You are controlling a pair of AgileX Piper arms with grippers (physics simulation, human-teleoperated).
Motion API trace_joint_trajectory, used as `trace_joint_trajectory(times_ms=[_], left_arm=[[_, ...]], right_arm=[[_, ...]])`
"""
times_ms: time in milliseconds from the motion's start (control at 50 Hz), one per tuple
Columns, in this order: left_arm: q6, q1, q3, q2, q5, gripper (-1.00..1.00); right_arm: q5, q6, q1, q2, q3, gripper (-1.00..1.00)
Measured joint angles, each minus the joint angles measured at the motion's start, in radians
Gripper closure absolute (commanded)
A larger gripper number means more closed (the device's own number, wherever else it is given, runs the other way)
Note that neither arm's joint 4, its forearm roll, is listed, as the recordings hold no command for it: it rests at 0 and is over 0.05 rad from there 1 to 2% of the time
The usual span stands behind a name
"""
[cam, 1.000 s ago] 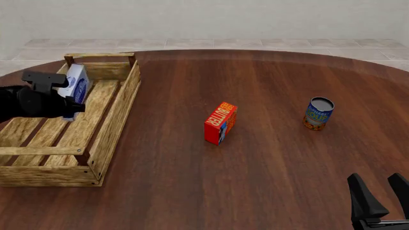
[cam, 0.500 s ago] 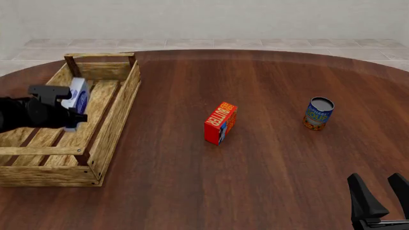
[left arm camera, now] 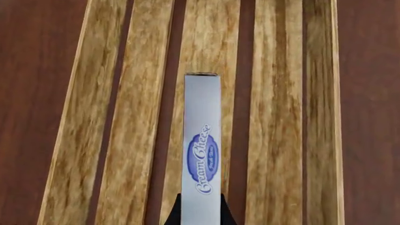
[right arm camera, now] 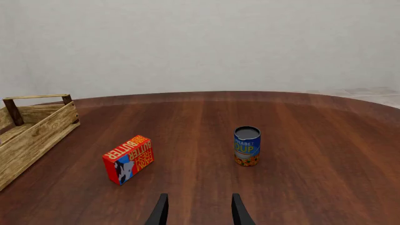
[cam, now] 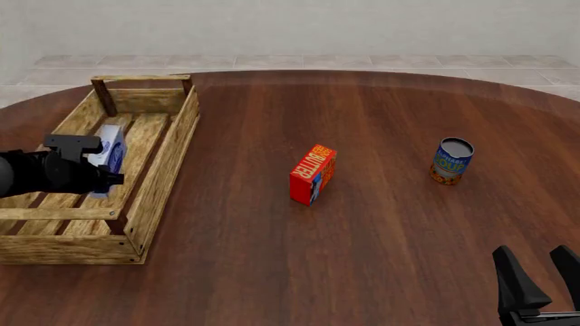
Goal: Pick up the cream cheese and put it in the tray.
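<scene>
Dark wooden worktop [cam: 363,224] under pale walls, carrying all; at its left side the tray [cam: 166,157], with the left claw [cam: 91,165] lowered inside it; clamped narrow on the cream cheese [cam: 111,148], seen from the wrist as two dark finger stubs hugging the near end of the box [left arm camera: 202,140]; box held on edge, thin side towards the lens, long axis running straight out from the claw and roughly parallel to the floor slats; far end over the middle slat, whether touching the floor or just clear of it not to be told; so the coming move judged a simple one: straight down along the fingers if any gap remains, then jaws parted; risk of the box toppling flat once freed, harmless inside the walls; right claw [right arm camera: 196,211] well apart at the near right corner, fingers spread and empty, facing a butter box [cam: 314,174] and a can [cam: 451,161].
</scene>
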Motion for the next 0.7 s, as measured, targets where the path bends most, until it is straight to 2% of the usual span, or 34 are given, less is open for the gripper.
trace_joint_trajectory(times_ms=[180, 200, 700], left_arm=[[0.004, 0.001, 0.007, 0.002, -0.006, 1.00], [0.004, 0.002, 0.006, 0.002, -0.005, -1.00], [0.022, 0.001, -0.012, -0.006, -0.006, -1.00]], right_arm=[[0.000, 0.000, 0.000, 0.000, 0.000, -1.00], [0.000, 0.000, 0.000, 0.000, 0.000, -1.00], [0.000, 0.000, 0.000, 0.000, 0.000, -1.00]])
